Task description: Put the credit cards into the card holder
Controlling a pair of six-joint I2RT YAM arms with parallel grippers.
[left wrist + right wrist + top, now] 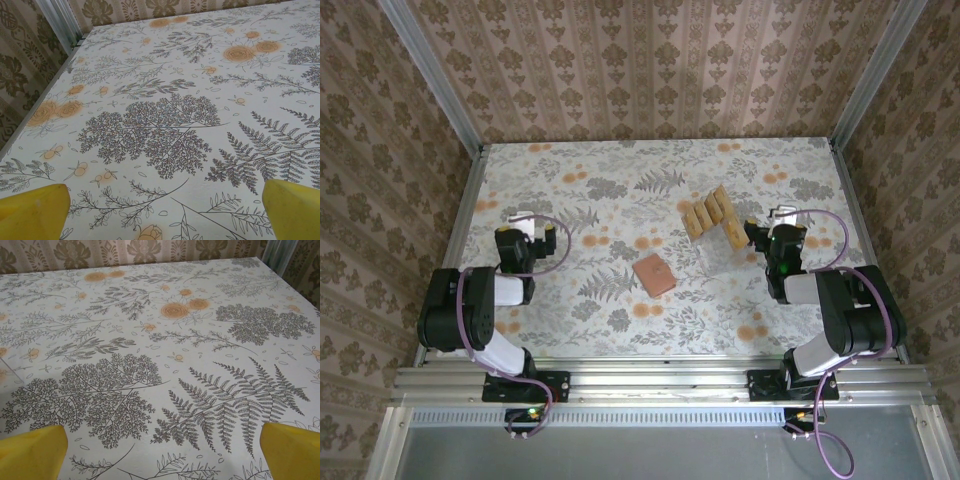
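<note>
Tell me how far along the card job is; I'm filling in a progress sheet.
Done: nothing yet. The credit cards sit clustered on the table, apart from the card holder, which shows only its reddish-brown outside. In hand: nothing; the left gripper and right gripper are open over bare surface. Left: every card must go into the holder.
</note>
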